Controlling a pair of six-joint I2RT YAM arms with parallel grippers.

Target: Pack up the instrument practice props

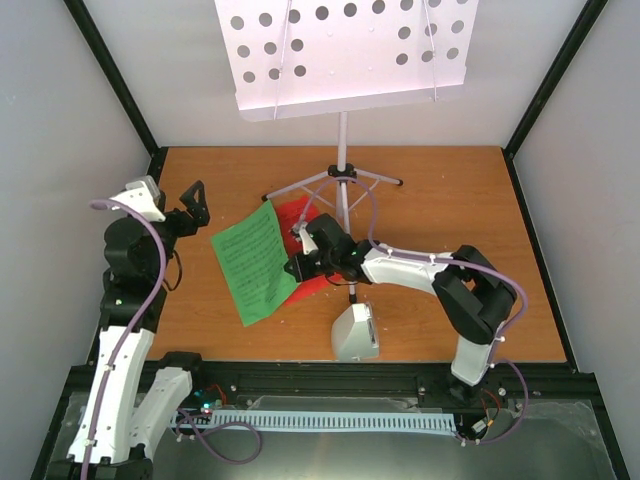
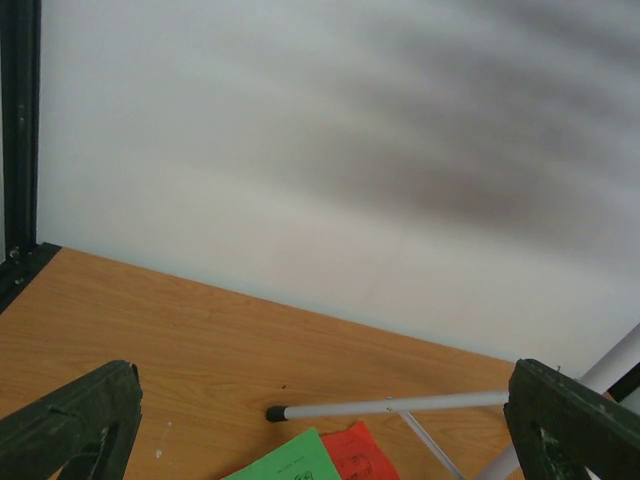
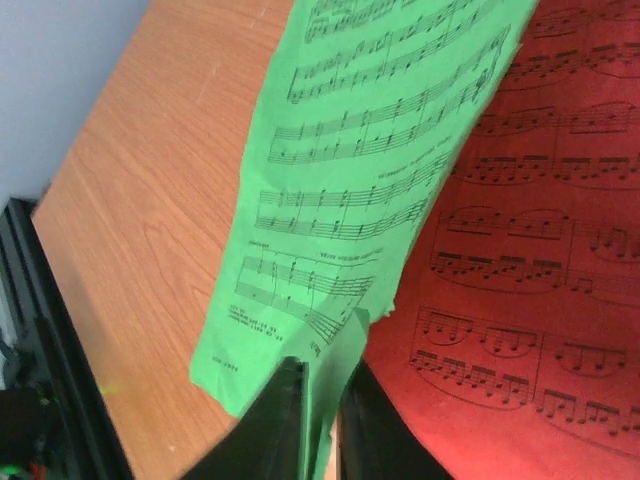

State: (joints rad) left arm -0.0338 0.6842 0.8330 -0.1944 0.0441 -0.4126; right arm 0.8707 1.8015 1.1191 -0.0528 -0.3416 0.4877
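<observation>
**Right gripper pinching the green sheet beside the tripod**

Far left of the tripod (image 1: 342, 180), the left gripper (image 1: 193, 207) is hanging above the wooden table (image 1: 450, 200) with its black fingers spread wide and nothing between them. Its wrist camera is showing what the overhead view is showing too: a thin silver tripod leg ending in a black rubber tip, lying flat on the grained orange-brown board, with the corners of both sheets just below it.

Just left of the tripod, the green music sheet (image 1: 252, 262) is lying as a long, slightly tilted rectangle of thin paper. The red music sheet (image 1: 293, 213) is lying under its right edge, showing between the green sheet and the tripod's centre pole.

The right gripper (image 3: 325, 425) is reaching in from the right, in front of the tripod, with its fingers closed together on the green sheet's edge. Only its wrist camera is making this plain: the paper is creasing upward between the two dark fingers, lifting off the red sheet, and printed black staves are reading clearly on both papers.

The white music stand (image 1: 350, 50) is standing on the tripod at the back of the table, its flat tray dotted with round holes.

In front of the tripod, at the table's near edge, the small white wedge-shaped metronome (image 1: 355, 333) is sitting upright, well apart from both grippers.
</observation>
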